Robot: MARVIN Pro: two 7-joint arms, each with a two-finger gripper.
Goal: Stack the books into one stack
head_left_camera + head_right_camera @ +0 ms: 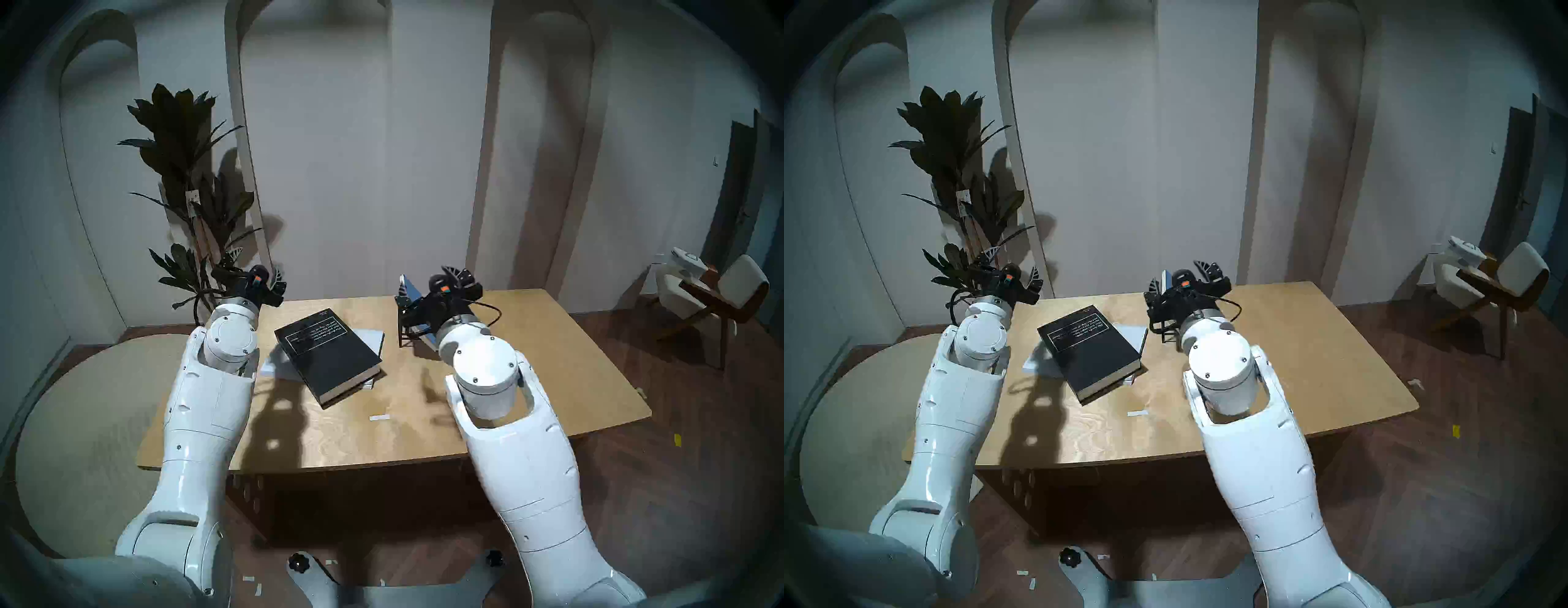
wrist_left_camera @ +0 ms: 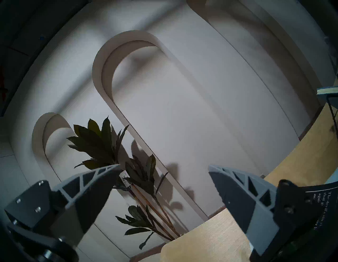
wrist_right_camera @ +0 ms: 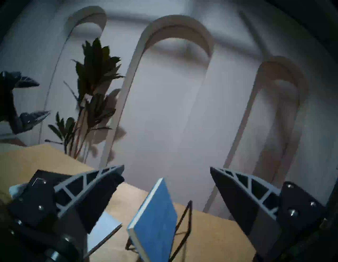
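Blue book (image 3: 155, 217) clear only r-wrist view.

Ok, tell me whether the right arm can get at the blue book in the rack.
Probably yes: the right claw is open and empty, with the blue book leaning in the wire rack just below it, its top edge exposed and nothing between.

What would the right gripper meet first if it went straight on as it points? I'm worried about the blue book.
Probably nothing on the table: the open right gripper aims at the far wall, passing above the blue book leaning in its rack. Depth is hard to judge.
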